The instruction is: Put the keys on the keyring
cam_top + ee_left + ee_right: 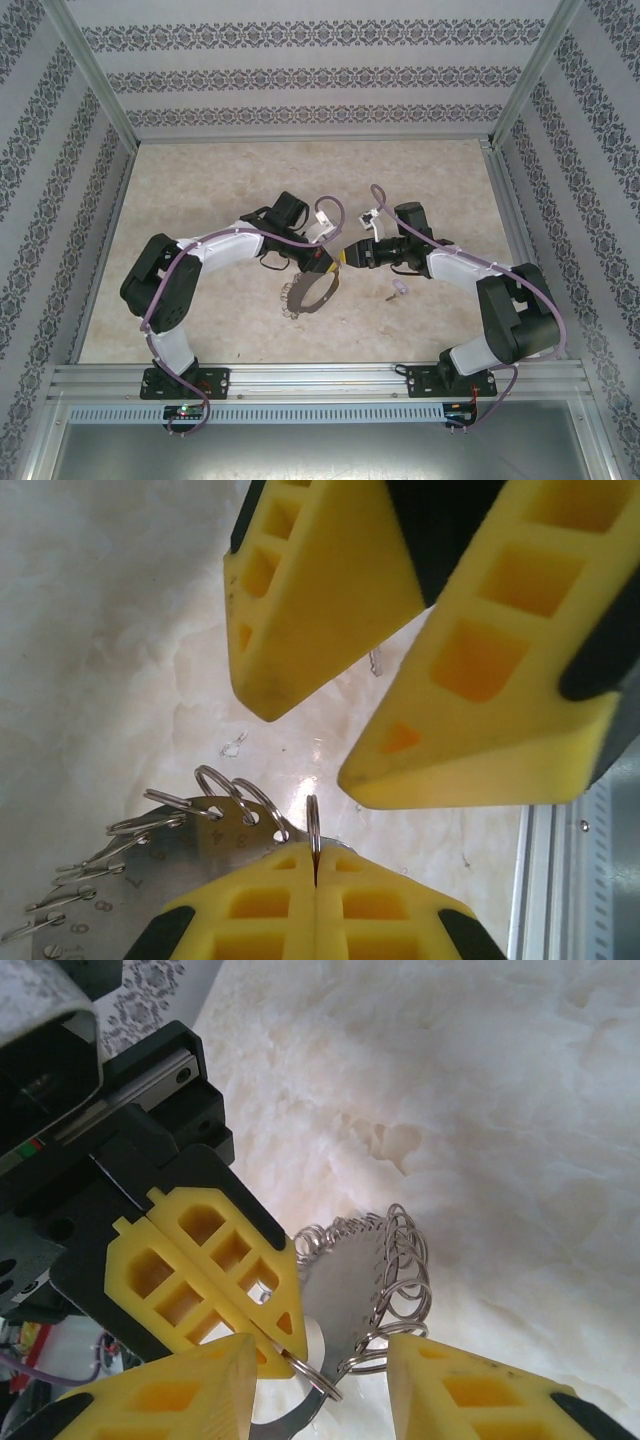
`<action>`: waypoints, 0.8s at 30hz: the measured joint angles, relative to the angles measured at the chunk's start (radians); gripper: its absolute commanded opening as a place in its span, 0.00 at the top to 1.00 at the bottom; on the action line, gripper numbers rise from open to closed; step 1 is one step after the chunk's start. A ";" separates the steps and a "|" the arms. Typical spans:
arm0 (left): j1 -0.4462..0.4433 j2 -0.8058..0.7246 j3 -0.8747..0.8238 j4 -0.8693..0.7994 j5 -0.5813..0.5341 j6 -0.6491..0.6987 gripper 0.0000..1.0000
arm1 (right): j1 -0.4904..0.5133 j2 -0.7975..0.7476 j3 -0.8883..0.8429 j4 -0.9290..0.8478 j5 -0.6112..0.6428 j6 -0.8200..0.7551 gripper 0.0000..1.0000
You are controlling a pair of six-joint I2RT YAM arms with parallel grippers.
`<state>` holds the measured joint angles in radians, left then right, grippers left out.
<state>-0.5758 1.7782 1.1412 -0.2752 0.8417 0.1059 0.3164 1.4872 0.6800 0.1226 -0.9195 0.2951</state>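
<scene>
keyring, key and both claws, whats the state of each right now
keyring, pinched by one small ring on its rim, loose key not on it
key, lying loose on the table, apart from the keyring
left claw, shut on that small ring
right claw, open, straddling the same ring, holding nothing

Stamped numbers on the keyring

In the left wrist view, small digits are stamped into the flat grey metal of the keyring (215, 832), one beside each hole along its rim. Toward 8 o'clock they read 7, 8, 9 and 10. A blurred figure nearer the middle looks like 4.
</scene>
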 measured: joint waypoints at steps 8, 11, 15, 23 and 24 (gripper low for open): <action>0.010 -0.035 0.000 -0.004 0.046 0.000 1.00 | 0.000 0.022 -0.022 0.113 -0.042 0.051 0.65; 0.014 -0.036 0.000 -0.004 0.055 0.000 1.00 | 0.003 0.031 -0.030 0.146 -0.055 0.070 0.69; 0.023 -0.037 0.000 -0.004 0.063 -0.001 1.00 | 0.007 0.041 -0.035 0.179 -0.069 0.089 0.74; 0.029 -0.039 0.000 -0.006 0.071 -0.001 1.00 | 0.007 0.047 -0.054 0.234 -0.077 0.120 0.63; 0.029 -0.039 0.000 -0.007 0.072 -0.001 1.00 | 0.007 0.047 -0.056 0.238 -0.077 0.122 0.63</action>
<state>-0.5465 1.7397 1.1412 -0.2821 0.9134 0.1051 0.3233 1.5341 0.6235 0.3603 -0.9962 0.4168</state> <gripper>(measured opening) 0.048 0.361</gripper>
